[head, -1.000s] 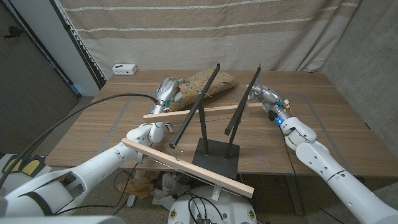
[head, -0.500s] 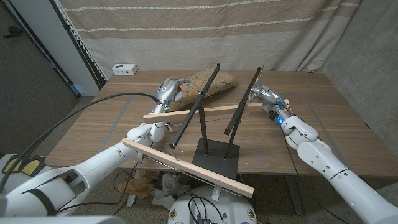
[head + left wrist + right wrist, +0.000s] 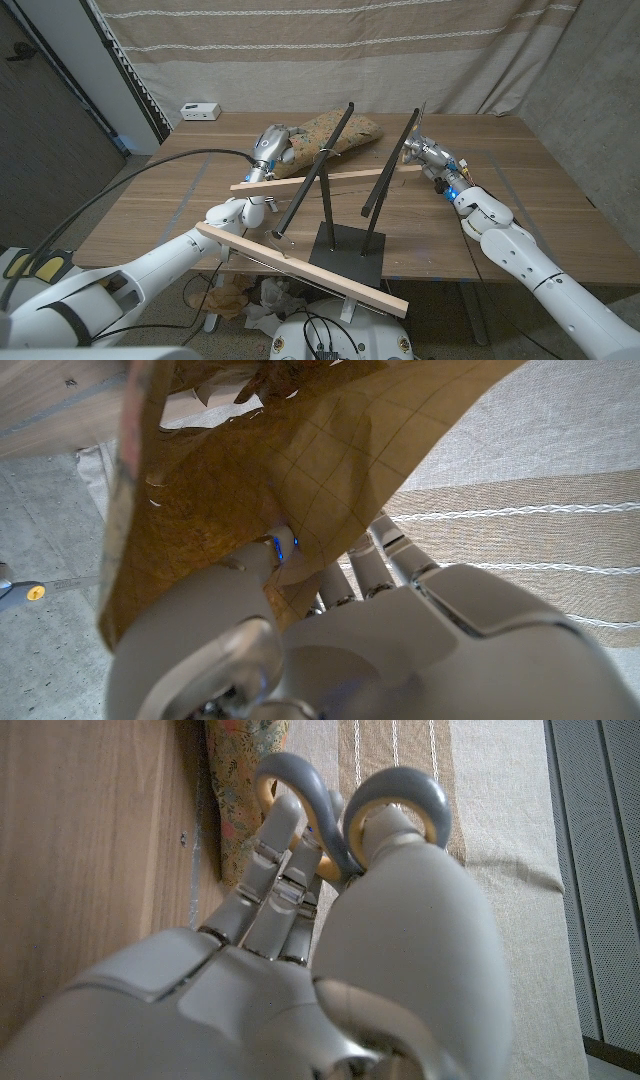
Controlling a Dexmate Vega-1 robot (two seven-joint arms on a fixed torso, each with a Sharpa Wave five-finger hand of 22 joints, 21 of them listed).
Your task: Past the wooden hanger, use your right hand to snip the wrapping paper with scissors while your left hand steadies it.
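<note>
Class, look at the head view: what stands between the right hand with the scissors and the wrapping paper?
In the head view, a dark slanted rod of the stand stands between the right hand and the wrapping paper.

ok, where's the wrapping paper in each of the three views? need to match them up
Head view: wrapping paper crumpled at the table's far middle, behind the hanger rods; the left hand holds its left end.
Left wrist view: its brown gridded underside drapes over the left hand's fingers.
Right wrist view: floral strip on the table, beyond the scissors in the right hand.
Shared landmark: the striped curtain.
</note>
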